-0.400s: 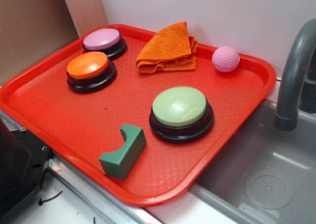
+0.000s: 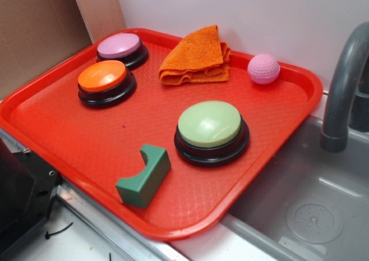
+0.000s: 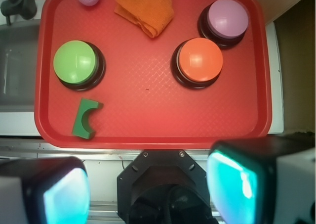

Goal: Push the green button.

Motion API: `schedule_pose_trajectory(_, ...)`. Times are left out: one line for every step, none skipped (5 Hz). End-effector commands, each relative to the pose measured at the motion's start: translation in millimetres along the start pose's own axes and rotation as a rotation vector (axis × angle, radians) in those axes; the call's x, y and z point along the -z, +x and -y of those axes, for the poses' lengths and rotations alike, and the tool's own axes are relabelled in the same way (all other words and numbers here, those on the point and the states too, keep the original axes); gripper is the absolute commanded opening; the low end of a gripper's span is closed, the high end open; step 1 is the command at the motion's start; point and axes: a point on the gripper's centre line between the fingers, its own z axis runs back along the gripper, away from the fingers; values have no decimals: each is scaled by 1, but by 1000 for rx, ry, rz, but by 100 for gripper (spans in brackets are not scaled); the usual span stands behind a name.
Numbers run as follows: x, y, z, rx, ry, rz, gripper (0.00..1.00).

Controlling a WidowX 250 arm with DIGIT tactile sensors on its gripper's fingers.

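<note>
The green button (image 2: 209, 123) is a pale green dome on a black round base, resting on the right half of the red tray (image 2: 75, 137). From above, in the wrist view, the green button (image 3: 75, 62) lies at the tray's left. My gripper (image 3: 148, 192) hangs high over the robot base, short of the tray's near edge, with its two teal-padded fingers (image 3: 232, 184) wide apart and nothing between them. Only a dark bit of it shows at the top left corner of the exterior view.
On the tray also lie an orange button (image 2: 102, 76), a pink button (image 2: 119, 45), a dark green notched block (image 2: 144, 176), a folded orange cloth (image 2: 196, 56) and a pink golf ball (image 2: 263, 68). A grey sink (image 2: 305, 209) with a faucet (image 2: 343, 94) lies right.
</note>
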Motion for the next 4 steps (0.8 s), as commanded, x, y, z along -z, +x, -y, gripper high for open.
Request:
schedule_pose_trajectory(56,85,79,459,79,9,100)
schedule_pose_trajectory(85,111,93,550,15,62,100)
schedule_pose_trajectory(118,114,98,611,-31,16,100)
schedule_pose_trajectory(146,116,102,654,-59,-37,100)
